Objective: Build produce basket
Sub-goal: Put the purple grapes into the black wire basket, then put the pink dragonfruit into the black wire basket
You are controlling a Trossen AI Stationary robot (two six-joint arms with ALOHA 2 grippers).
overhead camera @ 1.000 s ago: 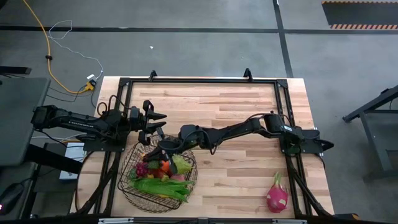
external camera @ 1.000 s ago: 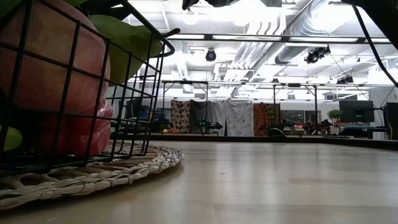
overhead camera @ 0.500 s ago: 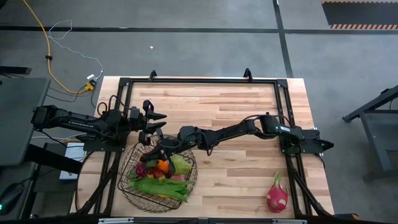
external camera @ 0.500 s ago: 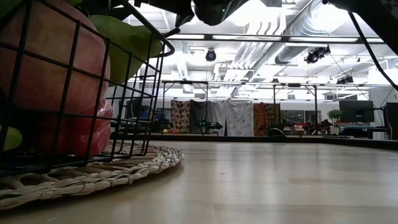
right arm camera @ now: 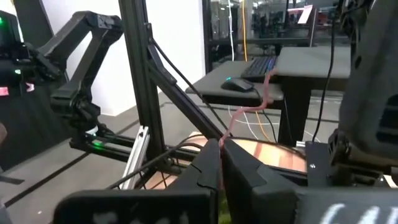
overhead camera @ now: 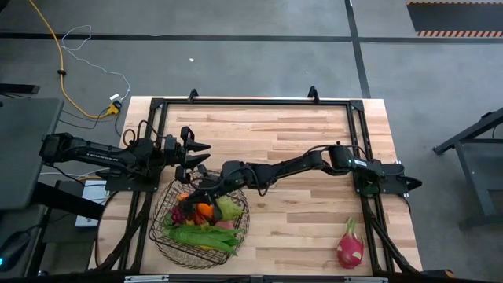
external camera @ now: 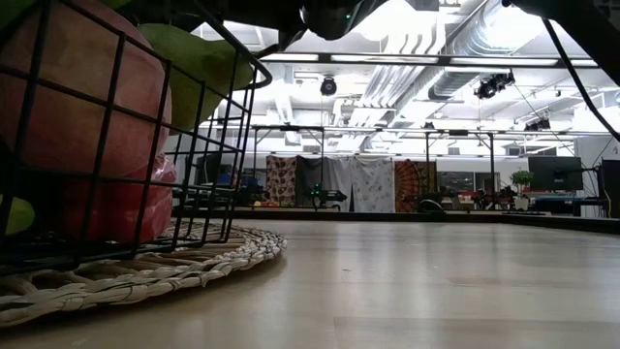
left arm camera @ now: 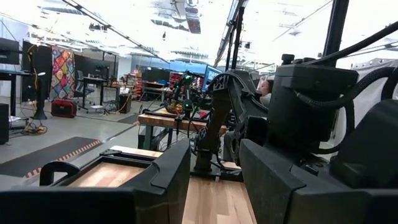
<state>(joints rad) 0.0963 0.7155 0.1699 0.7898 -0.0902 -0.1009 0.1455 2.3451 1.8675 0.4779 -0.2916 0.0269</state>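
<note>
The round dark wire basket [overhead camera: 157,229] stands near the table's front left on a woven mat [external camera: 145,276]. It holds produce: green beans [overhead camera: 200,236], an orange [overhead camera: 205,209], a green pear [overhead camera: 229,208] and purple grapes [overhead camera: 179,214]. In the low view a pink fruit [external camera: 68,97] and the pear [external camera: 194,58] press against the mesh. A pink dragon fruit [overhead camera: 350,245] lies on its side on the table at the front right. My right gripper [overhead camera: 198,191] [right arm camera: 221,163] reaches level over the basket's far rim, shut, with a thin reddish stem between its fingers. My left gripper [overhead camera: 201,157] [left arm camera: 214,180] waits open just beyond the basket.
A black frame [overhead camera: 251,102] runs round the tabletop's edges. The right arm [overhead camera: 299,165] lies stretched across the middle of the table. Bare wood shows at the far side and between basket and dragon fruit. A desk with a keyboard [right arm camera: 258,65] stands past the table's left edge.
My right gripper has sunk toward the basket and crept a little toward the table's left edge, staying shut; in the low view its dark body has come down into the top of the picture. The basket and the produce have not moved.
</note>
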